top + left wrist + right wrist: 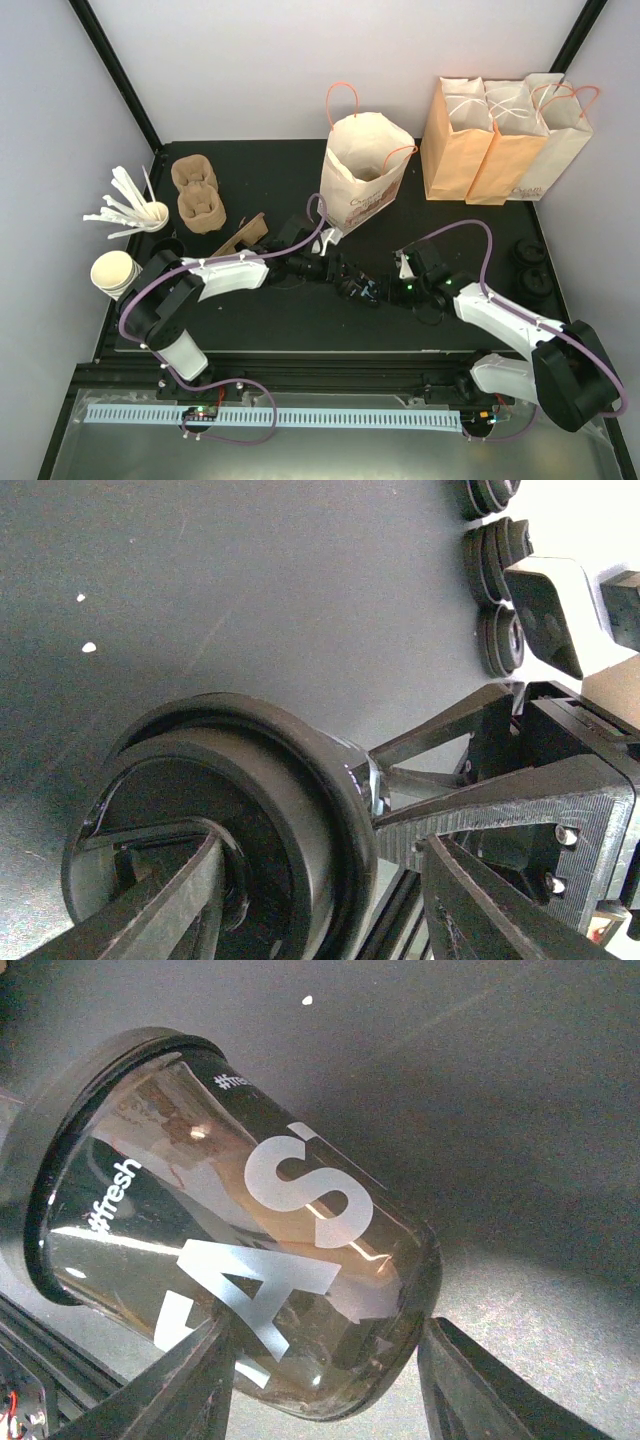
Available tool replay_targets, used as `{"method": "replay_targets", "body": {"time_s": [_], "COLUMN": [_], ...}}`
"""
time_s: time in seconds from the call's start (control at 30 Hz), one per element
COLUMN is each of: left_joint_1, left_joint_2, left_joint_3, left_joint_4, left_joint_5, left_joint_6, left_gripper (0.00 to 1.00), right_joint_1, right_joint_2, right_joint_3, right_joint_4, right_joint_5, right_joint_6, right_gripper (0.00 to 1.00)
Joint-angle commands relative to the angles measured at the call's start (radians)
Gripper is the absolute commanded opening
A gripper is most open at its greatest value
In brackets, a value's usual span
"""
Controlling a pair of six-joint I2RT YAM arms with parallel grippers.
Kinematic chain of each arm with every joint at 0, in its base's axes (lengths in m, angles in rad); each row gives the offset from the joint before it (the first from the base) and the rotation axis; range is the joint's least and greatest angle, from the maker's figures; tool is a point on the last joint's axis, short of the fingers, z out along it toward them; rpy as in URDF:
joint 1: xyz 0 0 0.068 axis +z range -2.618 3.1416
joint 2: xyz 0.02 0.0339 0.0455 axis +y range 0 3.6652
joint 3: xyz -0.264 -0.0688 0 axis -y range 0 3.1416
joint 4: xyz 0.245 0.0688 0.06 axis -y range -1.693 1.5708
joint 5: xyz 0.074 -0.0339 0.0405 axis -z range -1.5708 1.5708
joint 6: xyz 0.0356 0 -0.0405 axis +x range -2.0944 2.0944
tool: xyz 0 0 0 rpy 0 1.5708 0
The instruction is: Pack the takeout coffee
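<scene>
Cup between two pincers.
The right pincer (330,1365) grips the cup (250,1230) near its base, a finger on each side. The left pincer (320,865) straddles the lid (240,800) end; its grip cannot be told. The cup lies sideways over the mid-counter (500,1110), near the open bag (365,175).

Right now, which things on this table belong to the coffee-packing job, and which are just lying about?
In the job:
small dark plastic cup with black plastic lid
open white paper bag with orange handles, likely its destination

Lying about:
three upright paper bags, back right
brown moulded-pulp cup carriers
stack of white paper cups
white plastic cutlery
loose flat black lids
</scene>
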Motion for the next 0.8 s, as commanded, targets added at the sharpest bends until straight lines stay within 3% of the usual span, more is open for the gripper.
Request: {"method": "replay_targets", "body": {"time_s": [0.0, 0.27, 0.43, 0.77], "left_joint_1": [-0.058, -0.061, -0.061, -0.066], "left_joint_2": [-0.042, -0.072, -0.104, -0.099], "left_joint_3": [0.099, 0.141, 0.145, 0.149], "left_joint_4": [-0.102, -0.210, -0.268, -0.288], "left_joint_5": [0.035, 0.064, 0.035, 0.020], "left_joint_6": [0.092, 0.148, 0.174, 0.180], "left_gripper": [0.56, 0.55, 0.55, 0.55], "right_joint_1": [0.013, 0.019, 0.020, 0.020], "right_joint_2": [0.019, 0.028, 0.012, -0.049], "right_joint_3": [-0.035, -0.060, -0.096, -0.132], "right_joint_4": [0.140, 0.304, 0.410, 0.345], "right_joint_5": [-0.116, -0.215, -0.155, -0.042], "right_joint_6": [-0.002, -0.054, -0.066, -0.063], "right_gripper": [0.53, 0.55, 0.59, 0.58]}}
